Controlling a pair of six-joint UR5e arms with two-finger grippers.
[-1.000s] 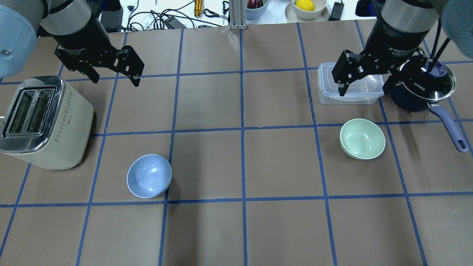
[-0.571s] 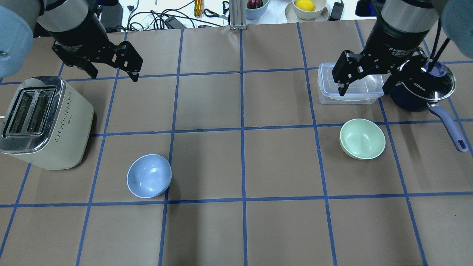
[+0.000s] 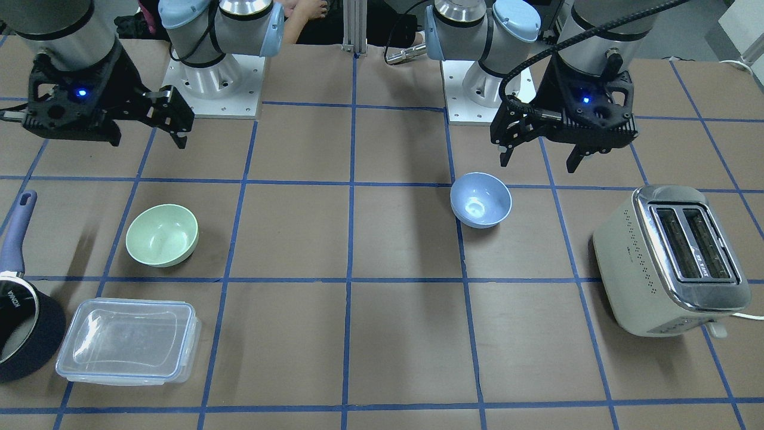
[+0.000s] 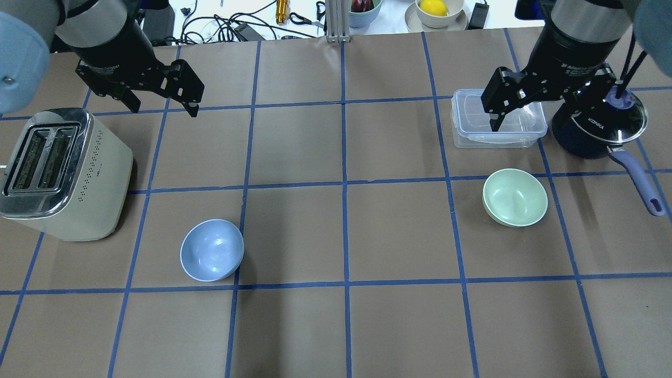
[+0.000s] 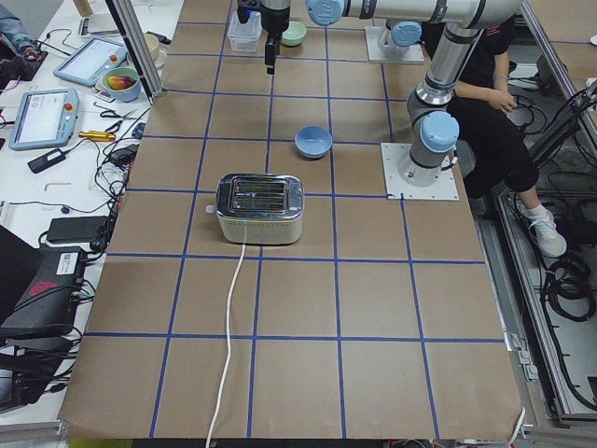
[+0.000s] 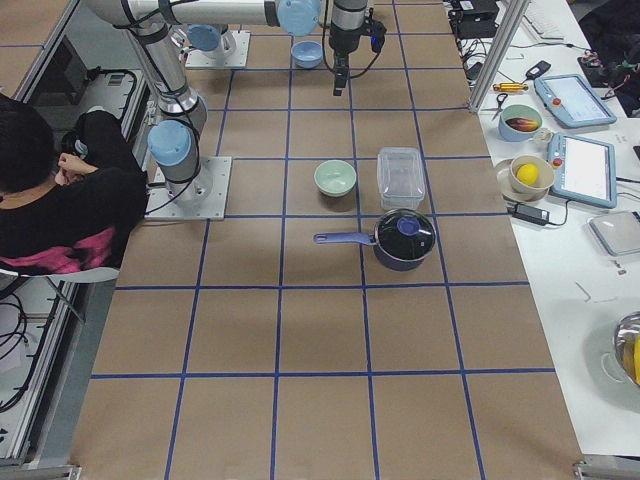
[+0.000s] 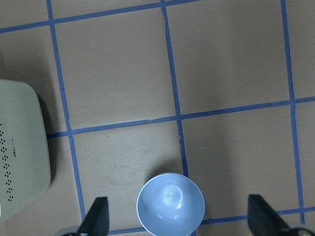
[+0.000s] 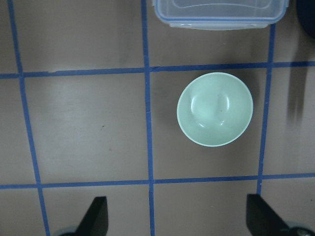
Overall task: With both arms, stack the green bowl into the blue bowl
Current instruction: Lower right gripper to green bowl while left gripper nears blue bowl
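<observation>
The pale green bowl (image 4: 515,197) sits upright on the right side of the table, and also shows in the front view (image 3: 162,235) and the right wrist view (image 8: 215,109). The light blue bowl (image 4: 212,250) sits upright on the left side, nearer the robot (image 3: 480,199), and shows in the left wrist view (image 7: 170,204). My left gripper (image 4: 163,105) hangs open and empty, high above the table, beyond the blue bowl. My right gripper (image 4: 527,118) hangs open and empty, high above the table, about as far out as the green bowl. The bowls stand far apart.
A cream toaster (image 4: 63,173) stands at the left, beside the blue bowl. A clear lidded container (image 4: 467,126) and a dark navy saucepan (image 4: 598,131) with a glass lid stand just behind the green bowl. Cables and dishes lie past the table's far edge.
Both grippers have shifted slightly toward the far side of the table, the right one also a little to the right. Both stay open. The bowls have not moved.
</observation>
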